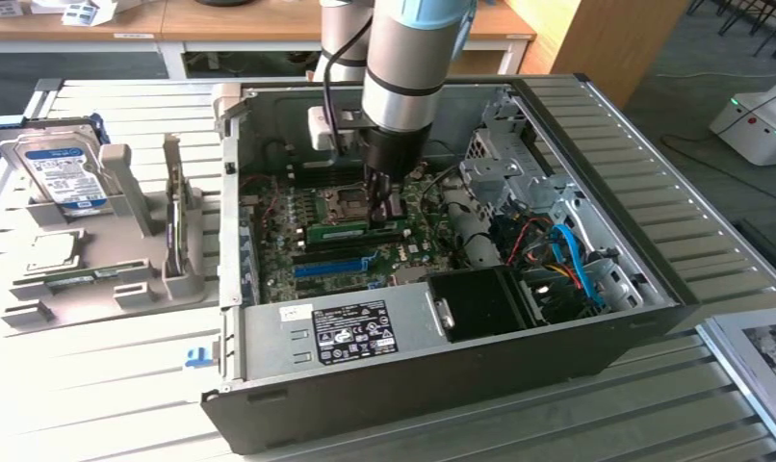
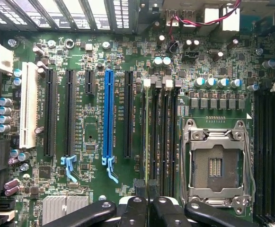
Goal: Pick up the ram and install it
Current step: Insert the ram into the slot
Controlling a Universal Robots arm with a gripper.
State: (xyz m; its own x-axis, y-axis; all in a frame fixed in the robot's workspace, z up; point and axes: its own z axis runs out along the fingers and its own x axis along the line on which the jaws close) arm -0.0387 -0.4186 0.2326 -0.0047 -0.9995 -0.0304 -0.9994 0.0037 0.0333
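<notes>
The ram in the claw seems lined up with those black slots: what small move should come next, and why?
Probably a gentle push straight down. The gripper is shut on the ram, which stands on edge along the black memory slots beside the empty processor socket. Whether it is already fully seated, I cannot tell.

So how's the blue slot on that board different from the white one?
The blue slot is bright blue; the white slot is plain white. The blue slot looks narrower than the white slot. The blue slot ends in a blue clip; the white slot shows no clip. The blue slot has black slots on both sides, the white slot on one only. Both lie parallel and empty.
</notes>
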